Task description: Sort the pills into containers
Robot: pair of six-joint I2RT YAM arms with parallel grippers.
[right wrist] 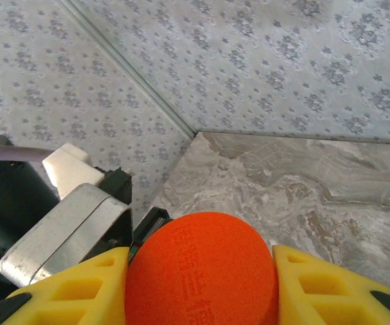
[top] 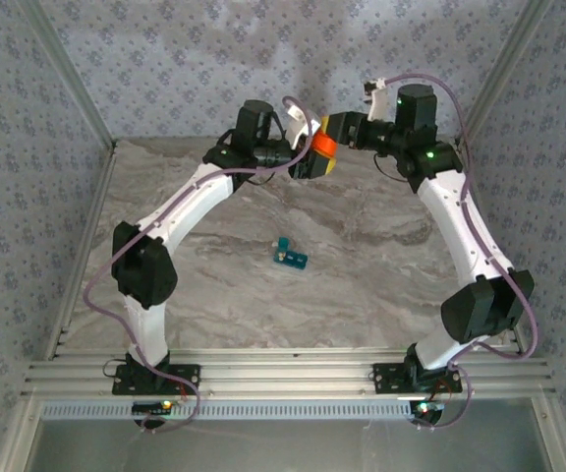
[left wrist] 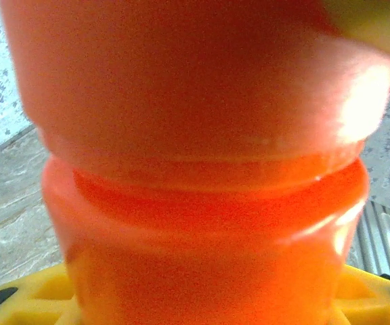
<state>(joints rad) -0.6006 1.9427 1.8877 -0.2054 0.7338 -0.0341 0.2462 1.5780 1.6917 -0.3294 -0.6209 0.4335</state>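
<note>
An orange pill bottle (top: 322, 145) hangs in the air above the back of the table, held between both arms. My left gripper (top: 311, 163) is shut on the bottle's body (left wrist: 202, 223), with its yellow fingers (left wrist: 32, 292) on either side of the bottle. My right gripper (top: 336, 132) is shut on the bottle's round orange cap (right wrist: 202, 267), which is pressed between its yellow pads (right wrist: 330, 284). The teal pill box (top: 290, 257) lies alone on the marble table, nearer than both grippers, with one lid standing up. The pills are hidden.
The marble table (top: 381, 285) is walled by patterned panels on three sides. The back wall is close behind the bottle. An aluminium rail (top: 283, 379) with both arm bases runs along the near edge.
</note>
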